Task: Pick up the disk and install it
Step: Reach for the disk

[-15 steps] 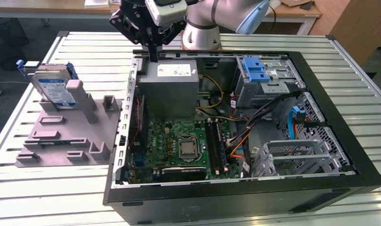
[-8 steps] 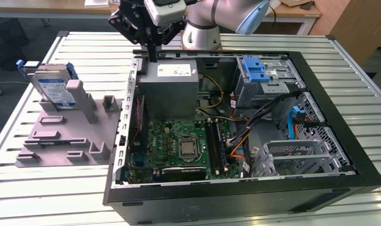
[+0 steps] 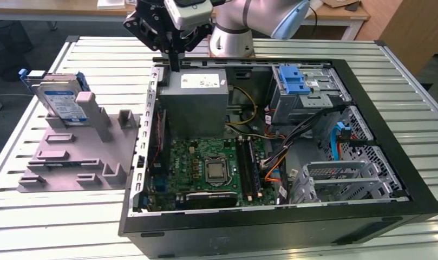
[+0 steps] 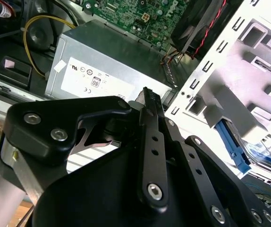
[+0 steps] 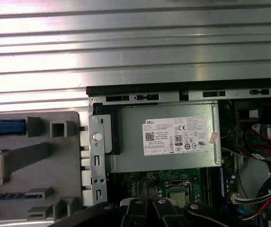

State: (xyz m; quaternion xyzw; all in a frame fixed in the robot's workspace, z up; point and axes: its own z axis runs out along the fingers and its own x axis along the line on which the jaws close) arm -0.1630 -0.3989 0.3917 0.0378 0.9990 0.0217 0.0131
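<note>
Here, the gripper (image 3: pixel 176 67) is hovering above the power-supply box (image 3: pixel 197 103), fingers (image 4: pixel 149 137) closed on nothing. The disk (image 3: pixel 61 104) is standing upright in the grey holder (image 3: pixel 82 157) at the exterior view's left, probably offering its edge for grasping.

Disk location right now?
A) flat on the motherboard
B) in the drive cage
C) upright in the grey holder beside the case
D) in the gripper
C: the disk stands upright in the grey holder at the exterior view's left, while the gripper hangs over the power-supply box.
</note>
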